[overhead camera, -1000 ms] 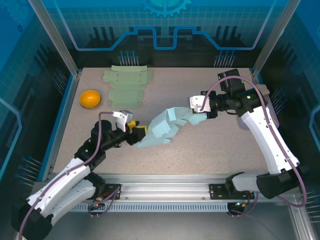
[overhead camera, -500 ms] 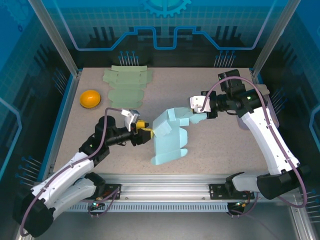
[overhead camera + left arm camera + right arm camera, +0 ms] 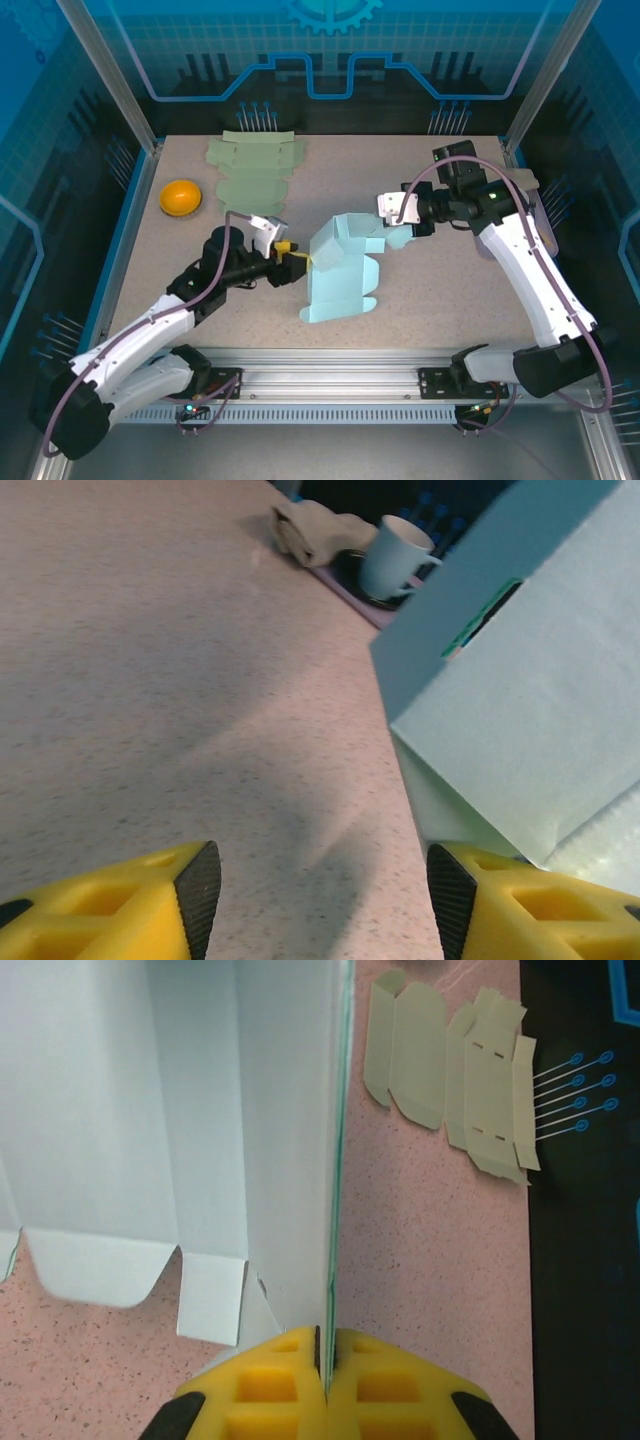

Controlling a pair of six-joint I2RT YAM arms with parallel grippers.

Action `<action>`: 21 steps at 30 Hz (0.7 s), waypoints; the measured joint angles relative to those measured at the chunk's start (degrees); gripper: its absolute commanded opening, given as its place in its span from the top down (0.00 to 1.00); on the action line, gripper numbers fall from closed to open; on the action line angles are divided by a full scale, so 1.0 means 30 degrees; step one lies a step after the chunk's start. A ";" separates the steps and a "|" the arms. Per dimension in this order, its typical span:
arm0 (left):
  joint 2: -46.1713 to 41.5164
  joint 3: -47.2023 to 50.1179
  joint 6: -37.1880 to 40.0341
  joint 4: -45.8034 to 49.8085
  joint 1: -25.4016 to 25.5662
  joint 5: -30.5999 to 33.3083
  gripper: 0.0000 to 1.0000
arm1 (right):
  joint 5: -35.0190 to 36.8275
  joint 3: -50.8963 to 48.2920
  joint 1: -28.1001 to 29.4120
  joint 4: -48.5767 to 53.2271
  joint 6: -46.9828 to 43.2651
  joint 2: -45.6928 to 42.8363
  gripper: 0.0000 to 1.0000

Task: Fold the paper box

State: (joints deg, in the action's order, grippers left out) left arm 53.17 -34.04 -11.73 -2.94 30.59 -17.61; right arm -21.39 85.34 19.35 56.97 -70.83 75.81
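Note:
The light blue paper box [image 3: 340, 268] stands partly unfolded on the middle of the table, its flaps spread toward the near edge. My right gripper [image 3: 393, 237] is shut on the box's far right panel; in the right wrist view the thin panel edge [image 3: 332, 1210] runs straight into the closed yellow fingers [image 3: 380, 1385]. My left gripper [image 3: 298, 262] is open beside the box's left wall, its right finger against the box. The left wrist view shows the box [image 3: 530, 690] on the right with bare table between the yellow fingers [image 3: 120, 910].
Flat pale green box blanks [image 3: 252, 170] lie at the back left, also seen from the right wrist [image 3: 470, 1070]. An orange bowl [image 3: 181, 196] sits at the far left. A light blue cup [image 3: 395, 555] on a dark saucer stands at the right table edge.
The box has been swung from lying slanted to standing more upright. My left gripper has moved right and forward along with the box's left wall. The right gripper stays clamped.

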 measured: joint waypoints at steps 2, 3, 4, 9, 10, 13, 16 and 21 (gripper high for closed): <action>-0.0823 0.0051 -0.0138 0.0860 0.0007 0.0619 0.39 | 0.0117 -0.0007 0.0226 -0.0015 0.0000 0.0663 1.00; -0.1290 0.0153 -0.0219 0.1224 0.0007 0.0831 0.39 | 0.0211 0.0007 0.0350 -0.0007 0.0000 0.1035 1.00; -0.1851 0.0321 -0.0350 0.1647 0.0007 0.1042 0.39 | 0.0372 0.0095 0.0510 0.0051 0.0000 0.1545 1.00; -0.5180 0.1887 -0.1727 0.3198 0.0007 0.2805 0.37 | 0.1443 0.1049 0.1581 0.0707 -0.0277 0.4772 1.00; -0.5719 0.2186 -0.2062 0.3388 0.0007 0.3279 0.37 | 0.1523 0.1202 0.1785 0.0721 -0.0270 0.5450 1.00; -0.6652 0.2812 -0.2696 0.3628 0.0007 0.4670 0.37 | 0.1880 0.1341 0.2310 0.0707 -0.0189 0.6914 1.00; -0.6703 0.3315 -0.3133 0.3519 0.0007 0.5960 0.37 | 0.2645 0.1188 0.2732 0.0328 0.0117 0.7453 1.00; -0.5581 0.4546 -0.3643 0.1916 -0.0095 0.7286 0.40 | 0.5166 -0.1836 0.3606 -0.3548 0.0874 0.6805 1.00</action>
State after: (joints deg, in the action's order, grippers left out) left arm 36.42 -20.40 -22.65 2.81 30.30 4.25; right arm -5.89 79.83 30.17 46.33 -68.20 96.23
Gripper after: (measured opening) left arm 0.614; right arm 0.044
